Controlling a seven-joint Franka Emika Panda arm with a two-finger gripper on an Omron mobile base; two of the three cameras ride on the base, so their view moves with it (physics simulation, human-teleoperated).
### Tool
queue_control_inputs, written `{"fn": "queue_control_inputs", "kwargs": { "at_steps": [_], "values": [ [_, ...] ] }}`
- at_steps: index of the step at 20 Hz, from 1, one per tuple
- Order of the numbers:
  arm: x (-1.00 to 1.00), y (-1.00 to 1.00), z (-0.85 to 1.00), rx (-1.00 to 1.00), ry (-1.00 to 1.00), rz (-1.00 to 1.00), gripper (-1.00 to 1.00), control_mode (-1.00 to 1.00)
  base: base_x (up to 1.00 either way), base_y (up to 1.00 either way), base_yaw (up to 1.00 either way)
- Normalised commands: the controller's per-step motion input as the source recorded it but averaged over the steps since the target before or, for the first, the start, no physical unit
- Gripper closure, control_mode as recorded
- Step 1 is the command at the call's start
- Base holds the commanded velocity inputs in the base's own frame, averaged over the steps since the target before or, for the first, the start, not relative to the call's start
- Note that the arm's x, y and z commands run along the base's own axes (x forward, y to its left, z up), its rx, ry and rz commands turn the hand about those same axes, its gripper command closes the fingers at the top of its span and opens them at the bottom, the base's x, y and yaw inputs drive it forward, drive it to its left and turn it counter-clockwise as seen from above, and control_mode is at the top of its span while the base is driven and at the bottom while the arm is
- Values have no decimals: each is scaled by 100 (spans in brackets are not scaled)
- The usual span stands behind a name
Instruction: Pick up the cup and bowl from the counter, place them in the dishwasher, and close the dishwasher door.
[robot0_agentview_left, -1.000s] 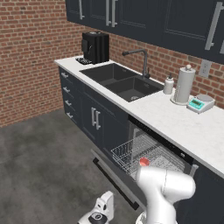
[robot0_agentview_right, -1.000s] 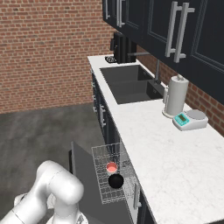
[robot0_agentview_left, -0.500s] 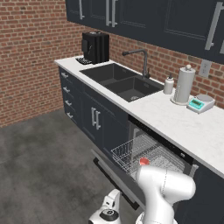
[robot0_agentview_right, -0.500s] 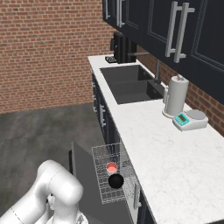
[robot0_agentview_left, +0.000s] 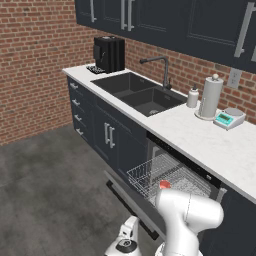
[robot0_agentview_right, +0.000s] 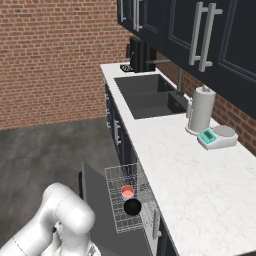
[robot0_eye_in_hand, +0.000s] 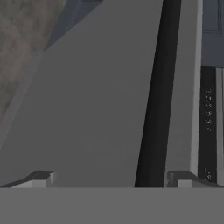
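Dishwasher door (robot0_eye_in_hand: 96, 109) lies dropped open, at a slant, long axis running away from your claw (robot0_eye_in_hand: 109, 179), just ahead of its tips. Claw's spread wide, pinching nothing. Beyond it, wire rack (robot0_agentview_right: 131, 202) holds cup (robot0_agentview_right: 128, 191), mouth up, w/ bowl (robot0_agentview_right: 132, 207) beside it. No readable writing.

The arm (robot0_agentview_left: 187, 215) hides most of the cup (robot0_agentview_left: 164, 185) and part of the rack (robot0_agentview_left: 150, 175), and the door (robot0_agentview_right: 97, 200) runs off the frame's bottom.
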Motion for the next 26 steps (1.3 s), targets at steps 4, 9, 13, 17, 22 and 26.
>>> {"fn": "queue_control_inputs", "kwargs": {
  "at_steps": [4, 9, 13, 17, 22, 26],
  "values": [
    [66, -35, 0, -23, -10, -10, -100, -100, 0, 0, 0],
    [71, -53, 0, -26, -9, -16, -100, -100, 0, 0, 0],
    [77, -69, 0, -28, -7, -20, -100, -100, 0, 0, 0],
    [75, -79, 0, -29, -6, -23, -100, -100, 0, 0, 0],
    [70, -95, 0, -29, -5, -26, -100, -100, 0, 0, 0],
    [68, -100, 0, -29, -4, -27, -100, -100, 0, 0, 0]
  ]
}}
